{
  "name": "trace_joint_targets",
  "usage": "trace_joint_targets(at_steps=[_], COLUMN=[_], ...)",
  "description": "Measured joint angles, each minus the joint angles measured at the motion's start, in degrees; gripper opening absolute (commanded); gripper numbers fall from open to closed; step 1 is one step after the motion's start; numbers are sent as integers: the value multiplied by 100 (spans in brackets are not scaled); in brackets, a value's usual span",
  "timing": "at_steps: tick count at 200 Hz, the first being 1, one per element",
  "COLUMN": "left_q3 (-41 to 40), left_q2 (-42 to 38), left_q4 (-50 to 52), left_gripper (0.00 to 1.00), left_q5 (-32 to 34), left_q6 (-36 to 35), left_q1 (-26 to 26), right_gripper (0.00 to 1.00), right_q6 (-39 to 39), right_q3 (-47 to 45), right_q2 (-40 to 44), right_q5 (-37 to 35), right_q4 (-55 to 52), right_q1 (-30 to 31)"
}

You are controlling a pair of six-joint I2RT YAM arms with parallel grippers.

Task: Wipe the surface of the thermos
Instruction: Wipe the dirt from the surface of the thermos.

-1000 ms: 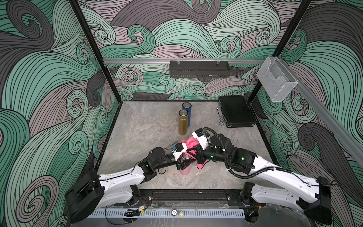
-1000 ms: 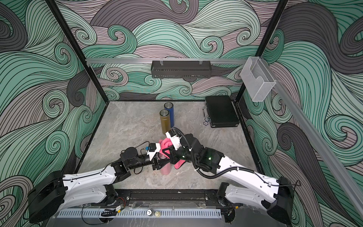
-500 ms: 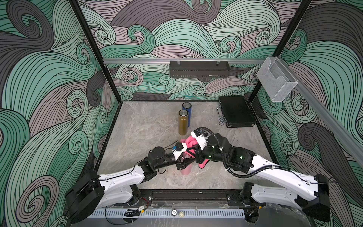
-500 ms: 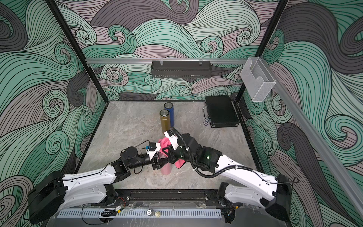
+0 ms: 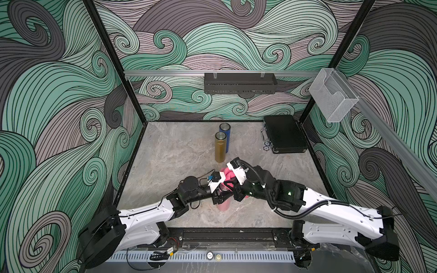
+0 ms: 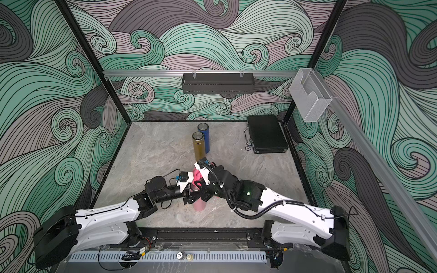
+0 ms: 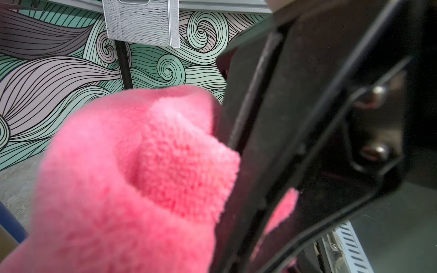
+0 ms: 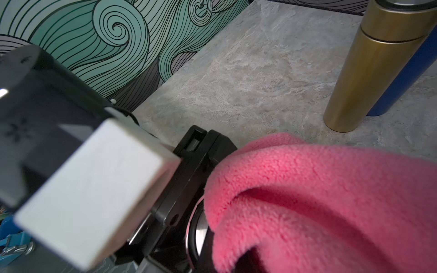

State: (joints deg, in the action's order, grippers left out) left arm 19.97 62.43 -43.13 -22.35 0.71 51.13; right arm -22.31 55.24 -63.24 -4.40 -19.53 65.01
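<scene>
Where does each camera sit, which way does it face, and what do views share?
Both top views: high in front, facing down toward the back wall; left arm and right arm meet at the pink thermos.
Left wrist: on the left arm, facing the pink cloth and clear wall holder; a black gripper finger close.
Right wrist: on the right arm, looking down at cloth, left gripper, gold thermos.
Shared: cloth in all; gold thermos in top and right wrist.
</scene>
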Motion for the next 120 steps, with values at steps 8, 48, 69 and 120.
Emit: trace_joint_targets(at_steps=[8, 48, 69, 120], left_q3=[7, 70, 70, 68], left_q2=[0, 11, 11, -9], left_q4=[11, 103, 98, 153], left_gripper=[0, 0, 0, 0], left_q5=[11, 66, 24, 42], left_q6=[-2, -4, -7, -4], left_q1=[0, 4, 4, -24], right_gripper=[0, 0, 0, 0], right_q6=[0, -42, -66, -9], right_q3=[-4, -363, -538, -205], right_q2=[4, 382, 516, -133], right_q5=[7, 26, -101, -603], right_q4=[4, 66, -195, -562], right_q1=[-76, -579, -584, -96])
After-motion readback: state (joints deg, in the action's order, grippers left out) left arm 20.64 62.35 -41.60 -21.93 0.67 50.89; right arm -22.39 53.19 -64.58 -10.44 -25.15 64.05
